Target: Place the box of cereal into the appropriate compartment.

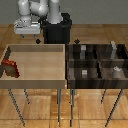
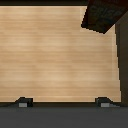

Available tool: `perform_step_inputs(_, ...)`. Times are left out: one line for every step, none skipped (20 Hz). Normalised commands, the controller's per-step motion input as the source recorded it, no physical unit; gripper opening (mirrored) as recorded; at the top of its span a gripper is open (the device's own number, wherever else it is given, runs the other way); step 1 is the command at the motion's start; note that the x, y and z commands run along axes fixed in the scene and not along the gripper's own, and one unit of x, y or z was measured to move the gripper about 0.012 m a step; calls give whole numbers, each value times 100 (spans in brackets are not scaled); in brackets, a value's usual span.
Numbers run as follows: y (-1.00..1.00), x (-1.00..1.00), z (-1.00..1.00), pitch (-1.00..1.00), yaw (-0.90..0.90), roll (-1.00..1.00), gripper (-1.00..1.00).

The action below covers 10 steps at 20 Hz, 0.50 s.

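The tool (image 1: 36,40) hangs released and empty over the far rim of the light-wood tray (image 1: 37,80), its fingertips (image 2: 23,103) spread wide above bare, smooth floor. The box of cereal (image 1: 9,68), flat, red and orange-brown, leans against the tray's wall on the exterior view's left. The dark streaky four-cell bin (image 1: 95,62) stands just beside the tray.

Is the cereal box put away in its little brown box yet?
Not yet, nothing looks done. The box of cereal leans in the corner of the light-wood tray. The pincer is empty and open, high above the tray. Left: grab it and drop it into a compartment of the dark bin.
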Motion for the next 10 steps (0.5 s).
perform_step_inputs(-100, 0, 0, 0, 0, 0, 100)
perform_step_inputs(-100, 0, 0, 0, 0, 0, 100)
perform_step_inputs(-100, 0, 0, 0, 0, 0, 100)
perform_step_inputs(-100, 0, 0, 0, 0, 0, 100)
perform_step_inputs(-100, 0, 0, 0, 0, 0, 100)
perform_step_inputs(-100, 0, 0, 0, 0, 0, 100)
perform_step_inputs(-100, 50, 0, 0, 0, 0, 100)
perform_step_inputs(0, 0, 0, 0, 0, 0, 100)
perform_step_inputs(0, 100, 0, 0, 0, 0, 100)
perform_step_inputs(0, 100, 0, 0, 0, 0, 100)
